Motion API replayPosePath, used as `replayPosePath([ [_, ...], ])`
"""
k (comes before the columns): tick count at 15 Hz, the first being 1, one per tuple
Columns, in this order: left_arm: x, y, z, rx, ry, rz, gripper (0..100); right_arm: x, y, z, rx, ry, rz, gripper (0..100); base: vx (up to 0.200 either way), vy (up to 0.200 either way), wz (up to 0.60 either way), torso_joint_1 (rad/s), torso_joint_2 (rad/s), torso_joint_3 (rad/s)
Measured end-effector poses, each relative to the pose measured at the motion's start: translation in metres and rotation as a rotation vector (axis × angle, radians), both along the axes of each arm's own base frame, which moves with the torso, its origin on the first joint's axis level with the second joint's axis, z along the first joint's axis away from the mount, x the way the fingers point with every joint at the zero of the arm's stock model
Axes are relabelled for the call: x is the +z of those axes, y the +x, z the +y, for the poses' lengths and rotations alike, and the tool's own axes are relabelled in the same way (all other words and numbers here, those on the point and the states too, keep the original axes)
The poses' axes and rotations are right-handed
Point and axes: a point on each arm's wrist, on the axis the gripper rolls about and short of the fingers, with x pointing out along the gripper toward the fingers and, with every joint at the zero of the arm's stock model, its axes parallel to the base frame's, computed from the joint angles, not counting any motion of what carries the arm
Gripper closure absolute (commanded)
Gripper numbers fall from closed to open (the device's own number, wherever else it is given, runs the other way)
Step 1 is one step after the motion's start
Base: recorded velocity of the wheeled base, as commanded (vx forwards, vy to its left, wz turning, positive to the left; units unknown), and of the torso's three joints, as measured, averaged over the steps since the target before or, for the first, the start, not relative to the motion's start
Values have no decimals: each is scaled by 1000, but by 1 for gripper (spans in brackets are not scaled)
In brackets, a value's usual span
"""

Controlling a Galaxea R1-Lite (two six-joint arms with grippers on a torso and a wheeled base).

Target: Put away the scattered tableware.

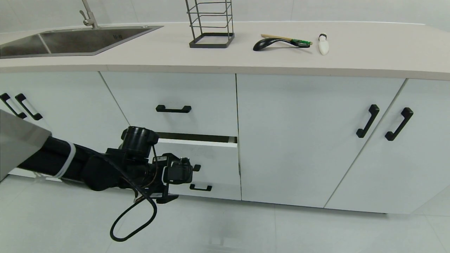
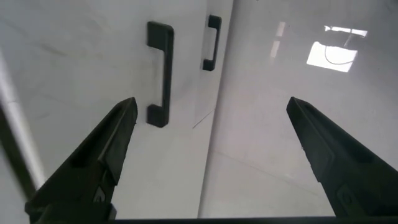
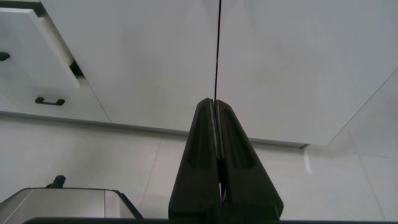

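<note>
Left tool (image 1: 195, 168) is held low before the cabinet fronts, below and slightly left of the wire rack (image 1: 211, 24), close to a lower drawer (image 1: 205, 158) that stands slightly pulled out. From the head one of its tips is masked by the wrist housing. In the left wrist view its fingers (image 2: 115, 140) are seen spread wide with nothing between them. A black handle (image 2: 158, 74) lies ahead, probably the drawer's.

Right tool (image 3: 214, 104) is seen in its own wrist view, pressed together and empty, facing the seam between two cabinet doors (image 3: 298, 56).

On the worktop (image 1: 379, 52), right of the rack, a black spoon (image 1: 269, 43) is laid. A wooden stick (image 1: 277, 37) with a green end lies against its handle. A white utensil (image 1: 323, 45) lies farther right, apart. Far left of the rack a sink (image 1: 70, 40) is cut off by the frame edge.
</note>
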Motion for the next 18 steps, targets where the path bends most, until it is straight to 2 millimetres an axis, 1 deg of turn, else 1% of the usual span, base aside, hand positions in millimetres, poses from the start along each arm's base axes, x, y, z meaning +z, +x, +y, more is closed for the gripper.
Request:
replayPosePath([
  [2, 25, -17, -11, -38, -22, -60, 0, 0, 0, 0, 0, 0, 0, 100, 0, 0, 0, 0, 0, 0],
  [4, 42, -30, -25, -57, -72, -92, 0, 0, 0, 0, 0, 0, 0, 100, 0, 0, 0, 0, 0, 0],
  [5, 49, -33, -30, -61, -92, -104, 0, 0, 0, 0, 0, 0, 0, 100, 0, 0, 0, 0, 0, 0],
  [8, 60, -29, -38, -71, -114, -141, 0, 0, 0, 0, 0, 0, 0, 100, 0, 0, 0, 0, 0, 0],
  [9, 61, -22, -40, -73, -118, -149, 0, 0, 0, 0, 0, 0, 0, 100, 0, 0, 0, 0, 0, 0],
  [11, 56, -1, -49, -74, -136, -148, 0, 0, 0, 0, 0, 0, 0, 100, 0, 0, 0, 0, 0, 0],
  [13, 45, 20, -58, -68, -168, -123, 0, 0, 0, 0, 0, 0, 0, 100, 0, 0, 0, 0, 0, 0],
  [14, 34, 38, -65, -65, -180, -111, 0, 0, 0, 0, 0, 0, 0, 100, 0, 0, 0, 0, 0, 0],
  [16, 26, 48, -69, -64, -180, -104, 0, 0, 0, 0, 0, 0, 0, 100, 0, 0, 0, 0, 0, 0],
  [18, 20, 54, -71, -62, -179, -98, 0, 0, 0, 0, 0, 0, 0, 100, 0, 0, 0, 0, 0, 0],
])
